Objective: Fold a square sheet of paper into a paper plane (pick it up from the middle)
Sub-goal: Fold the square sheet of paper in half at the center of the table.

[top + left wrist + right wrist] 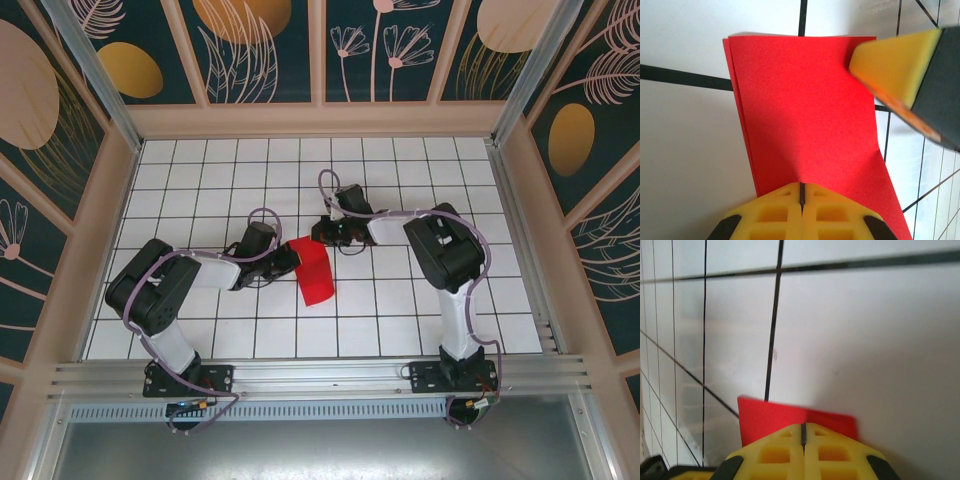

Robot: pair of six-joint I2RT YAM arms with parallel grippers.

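Observation:
The square sheet of paper (pixel 316 272) is bright red and folded double into a tall rectangle, lying near the middle of the white grid table (pixel 200 180). My left gripper (pixel 292 259) is at its left edge. In the left wrist view its yellow jaws (pixel 801 194) are shut on the sheet (pixel 805 110), which spreads away from the tips with two layers showing along one side. My right gripper (pixel 322 236) is at the sheet's far end. Its jaws (pixel 803 432) are shut on nothing, over a corner of the red paper (pixel 767 415). One right finger (pixel 892 65) hangs over the sheet's far corner.
Both arms reach inward from the near rail (pixel 320 375), their wrists close together over the table's centre. Patterned walls (pixel 70 150) enclose the table on the left, right and back. White tiles lie open all round the sheet.

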